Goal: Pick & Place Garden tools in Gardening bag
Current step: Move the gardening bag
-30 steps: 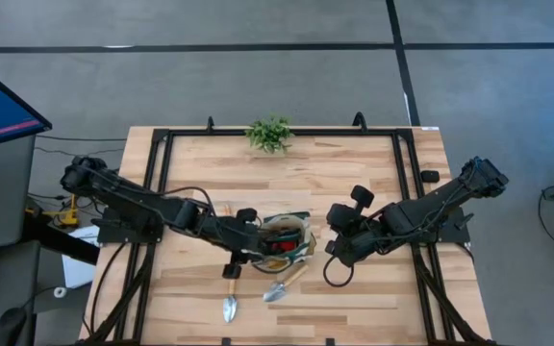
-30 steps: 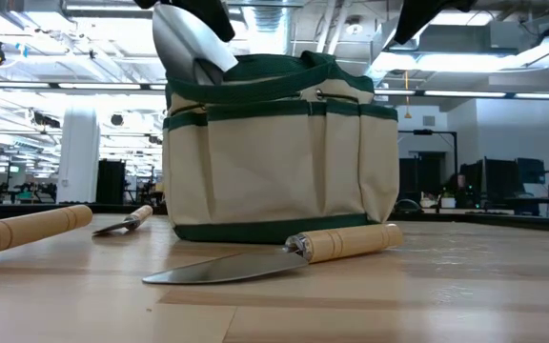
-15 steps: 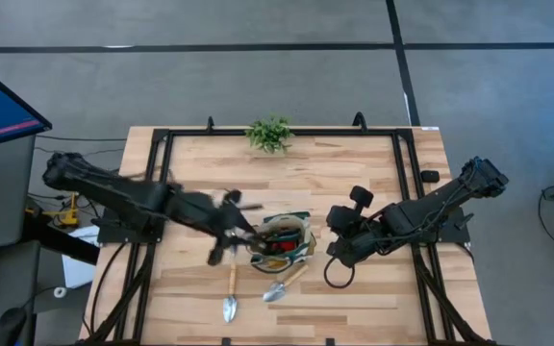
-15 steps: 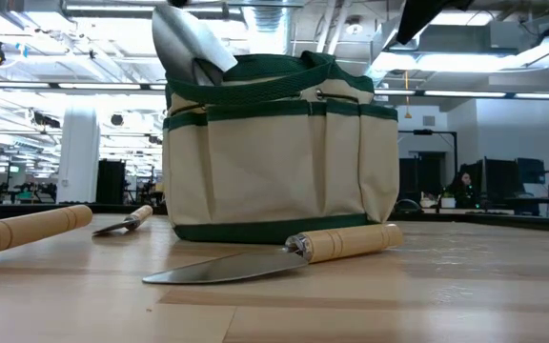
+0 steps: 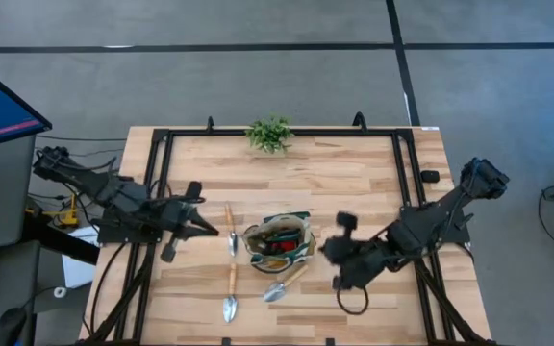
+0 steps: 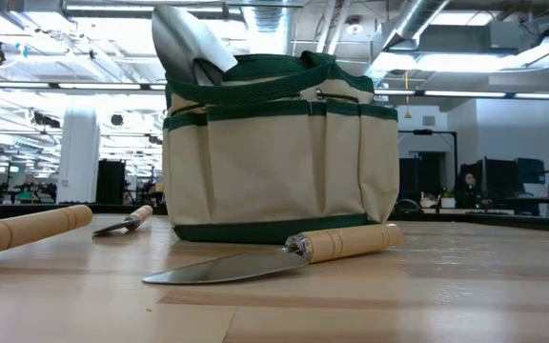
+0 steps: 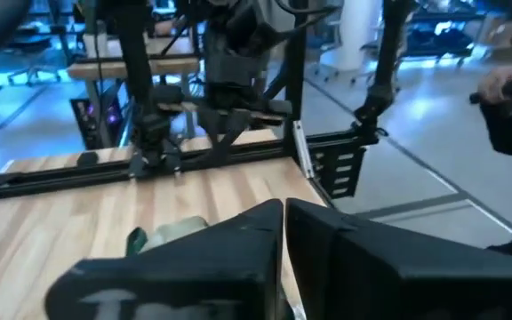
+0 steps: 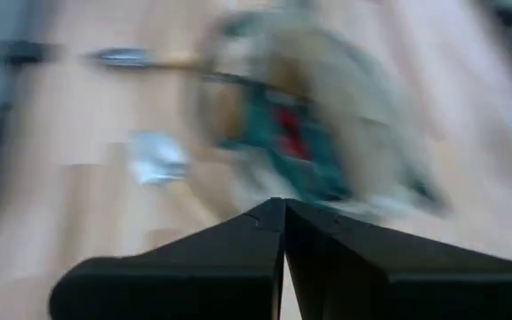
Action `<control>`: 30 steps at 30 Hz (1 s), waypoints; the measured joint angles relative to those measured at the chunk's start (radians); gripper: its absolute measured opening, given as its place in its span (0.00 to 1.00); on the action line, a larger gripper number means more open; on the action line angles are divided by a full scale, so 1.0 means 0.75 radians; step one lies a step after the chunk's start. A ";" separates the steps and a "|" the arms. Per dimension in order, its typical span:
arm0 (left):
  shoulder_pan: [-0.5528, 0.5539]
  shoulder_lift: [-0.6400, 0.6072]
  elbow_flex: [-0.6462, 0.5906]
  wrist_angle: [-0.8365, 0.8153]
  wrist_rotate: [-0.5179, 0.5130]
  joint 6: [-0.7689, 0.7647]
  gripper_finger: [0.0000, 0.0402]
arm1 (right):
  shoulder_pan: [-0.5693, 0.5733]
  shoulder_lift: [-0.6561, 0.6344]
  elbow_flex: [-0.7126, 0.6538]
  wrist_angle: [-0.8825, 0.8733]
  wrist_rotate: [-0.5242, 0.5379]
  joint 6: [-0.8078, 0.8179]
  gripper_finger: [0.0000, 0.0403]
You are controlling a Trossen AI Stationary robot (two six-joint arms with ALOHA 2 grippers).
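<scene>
While your left gripper [image 5: 203,228] sits closed and empty left of the gardening bag [image 5: 279,242], three trowels [image 5: 230,291] lie outside it. Your right gripper [image 5: 327,252] is closed, holding nothing

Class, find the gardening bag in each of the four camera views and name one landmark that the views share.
High view: gardening bag at table centre, between both arms.
Low view: fills the middle, behind a trowel.
Left wrist view: not clearly in it.
Right wrist view: blurred, ahead of the right gripper, at.
Shared landmark: that trowel, by the bag's front.
</scene>
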 joint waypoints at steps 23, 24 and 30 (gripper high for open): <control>-0.114 -0.241 -0.345 0.204 -0.132 -0.015 0.00 | -0.112 0.429 -0.152 0.575 -0.496 -0.206 0.00; -0.114 -0.241 -0.345 0.206 -0.134 -0.015 0.00 | -0.113 0.450 -0.141 0.575 -0.495 -0.215 0.00; -0.114 -0.241 -0.345 0.207 -0.135 -0.015 0.00 | -0.111 0.548 -0.084 0.562 -0.495 -0.199 0.01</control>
